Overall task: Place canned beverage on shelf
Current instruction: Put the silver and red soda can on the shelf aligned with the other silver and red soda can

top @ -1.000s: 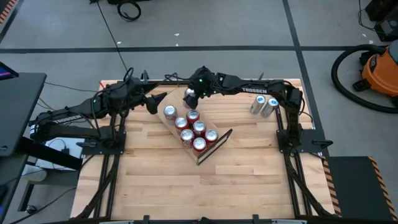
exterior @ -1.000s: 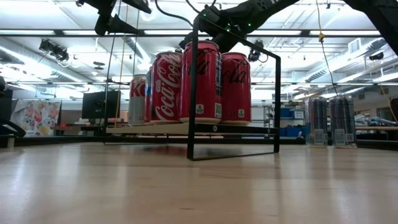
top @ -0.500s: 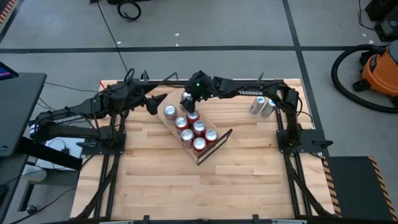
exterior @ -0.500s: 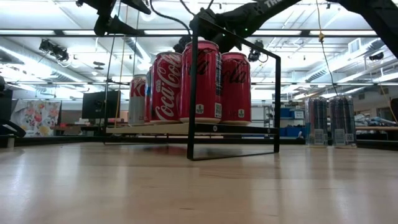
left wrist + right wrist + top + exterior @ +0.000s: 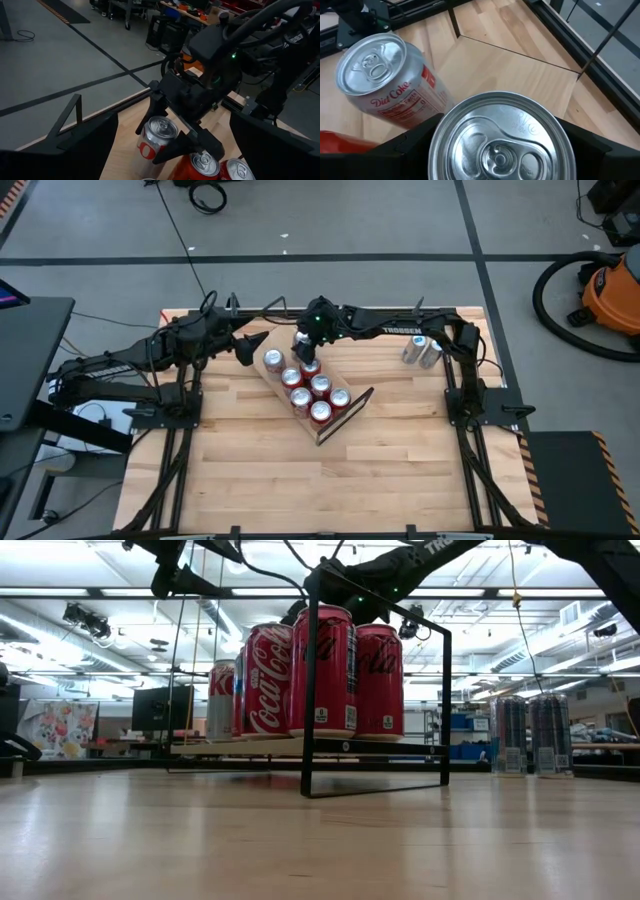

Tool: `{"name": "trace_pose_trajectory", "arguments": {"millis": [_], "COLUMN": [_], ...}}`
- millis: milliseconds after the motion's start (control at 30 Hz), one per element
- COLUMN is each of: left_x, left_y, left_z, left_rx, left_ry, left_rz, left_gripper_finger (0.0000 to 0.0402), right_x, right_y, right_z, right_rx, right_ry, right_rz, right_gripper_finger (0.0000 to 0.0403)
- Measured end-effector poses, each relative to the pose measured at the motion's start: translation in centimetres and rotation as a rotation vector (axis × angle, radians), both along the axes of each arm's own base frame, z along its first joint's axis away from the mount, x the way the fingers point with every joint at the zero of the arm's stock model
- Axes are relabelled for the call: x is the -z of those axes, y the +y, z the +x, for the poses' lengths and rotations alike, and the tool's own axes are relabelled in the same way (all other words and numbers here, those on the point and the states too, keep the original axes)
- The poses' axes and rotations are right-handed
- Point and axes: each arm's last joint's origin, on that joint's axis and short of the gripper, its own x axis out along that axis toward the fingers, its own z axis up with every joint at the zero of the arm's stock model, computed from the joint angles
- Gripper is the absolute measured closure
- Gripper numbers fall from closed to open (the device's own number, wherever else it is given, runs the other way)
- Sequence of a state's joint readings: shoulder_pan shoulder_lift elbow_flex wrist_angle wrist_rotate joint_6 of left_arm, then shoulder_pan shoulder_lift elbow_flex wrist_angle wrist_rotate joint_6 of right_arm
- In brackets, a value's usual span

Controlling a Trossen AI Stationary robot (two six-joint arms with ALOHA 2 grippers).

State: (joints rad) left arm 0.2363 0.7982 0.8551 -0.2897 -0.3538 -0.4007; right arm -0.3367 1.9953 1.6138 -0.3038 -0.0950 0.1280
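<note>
The right gripper (image 5: 304, 343) is clamping a silver can (image 5: 501, 139) upright above the shelf (image 5: 345, 413) — apparently beside the Diet Coke can (image 5: 384, 82) at its far end. The left gripper (image 5: 243, 346) is waiting spread wide just beside that end.

"Coca-Cola" on red cans (image 5: 322, 670); "Diet Coke" on silver can (image 5: 390, 85); "TROSSEN" on right arm (image 5: 400, 330).

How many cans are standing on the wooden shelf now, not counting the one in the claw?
7: a row of four and a row of three along the shelf. The right claw holds an eighth can and may hide others.
</note>
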Motion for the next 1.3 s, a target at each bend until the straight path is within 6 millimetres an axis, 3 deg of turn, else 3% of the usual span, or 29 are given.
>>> {"name": "trace_pose_trajectory", "arguments": {"millis": [400,1067,1300], "left_x": [0.00,0.00,0.00], "left_y": [0.01,0.01,0.01], "left_z": [0.00,0.00,0.00], "left_rx": [0.000,0.000,0.000], "left_ry": [0.000,0.002,0.002], "left_rz": [0.000,0.003,0.002], "left_gripper_finger": [0.0005,0.0005,0.0005], "right_x": [-0.12,-0.79,-0.66], "right_y": [-0.15,-0.21,-0.34], "right_z": [-0.06,0.01,-0.38], "right_rx": [0.002,0.114,0.124], "right_ry": [-0.018,-0.052,-0.011], "right_rz": [0.044,0.208,0.192], "right_gripper_finger": [0.0038,0.0041,0.0041]}}
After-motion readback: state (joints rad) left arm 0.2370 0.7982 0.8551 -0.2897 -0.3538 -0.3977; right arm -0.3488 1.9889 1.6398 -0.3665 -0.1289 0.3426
